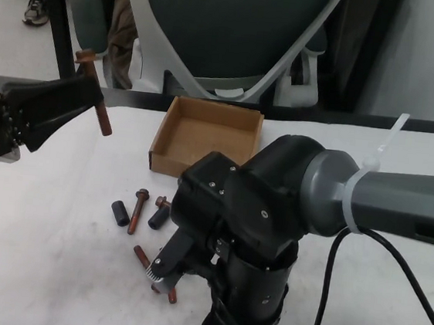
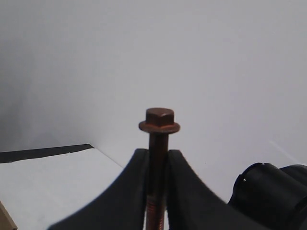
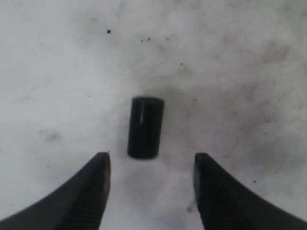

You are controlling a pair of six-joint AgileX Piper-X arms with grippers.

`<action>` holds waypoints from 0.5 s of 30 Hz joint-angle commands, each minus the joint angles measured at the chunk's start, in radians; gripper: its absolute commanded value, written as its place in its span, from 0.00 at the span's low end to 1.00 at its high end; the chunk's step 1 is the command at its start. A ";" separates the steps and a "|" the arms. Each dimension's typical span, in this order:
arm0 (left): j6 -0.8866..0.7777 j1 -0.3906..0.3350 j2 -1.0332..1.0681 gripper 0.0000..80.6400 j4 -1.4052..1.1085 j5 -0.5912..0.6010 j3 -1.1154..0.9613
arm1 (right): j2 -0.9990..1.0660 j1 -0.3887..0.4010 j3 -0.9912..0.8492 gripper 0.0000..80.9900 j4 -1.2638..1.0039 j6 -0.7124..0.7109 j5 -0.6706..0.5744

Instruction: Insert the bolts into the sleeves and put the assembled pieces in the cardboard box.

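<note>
- My left gripper is clamped on a bolt, pinching the shank with the hex head standing clear above the fingertips.
- It holds that bolt in the air, off the left side of the cardboard box and above the bench, touching nothing else.
- My right gripper points down at the bench on the near side of the box. Its fingers are spread wide and hold nothing.
- A black sleeve lies on its side just beyond those fingertips, in line with the gap between them but not yet touched.
- More loose parts lie on the near side of the box: two sleeves and several bolts. I cannot tell whether the sleeve under my right gripper is one of those two.
- I judge that the step in hand is fetching a sleeve to meet the bolt I already hold. No assembled piece lies in the box, so the task is at an early stage.
- The next move calls for lowering the right gripper until its fingers straddle the sleeve, then closing across the sleeve's sides so that its bore stays open.
- After that, the sleeve's bore has to line up with the bolt's threaded end. A crooked grip would make the bolt catch on the rim.
</note>
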 commanded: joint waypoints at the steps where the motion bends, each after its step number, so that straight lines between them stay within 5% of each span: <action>1: 0.040 0.004 -0.014 0.01 -0.043 0.005 -0.002 | -0.007 -0.003 -0.007 0.62 -0.001 -0.007 0.041; 8: 0.042 0.004 -0.014 0.01 -0.043 0.005 -0.002 | -0.007 -0.003 -0.007 0.56 0.001 -0.007 0.034; 15: 0.042 0.004 -0.014 0.01 -0.043 0.003 -0.002 | -0.007 -0.003 -0.007 0.56 -0.068 -0.009 -0.127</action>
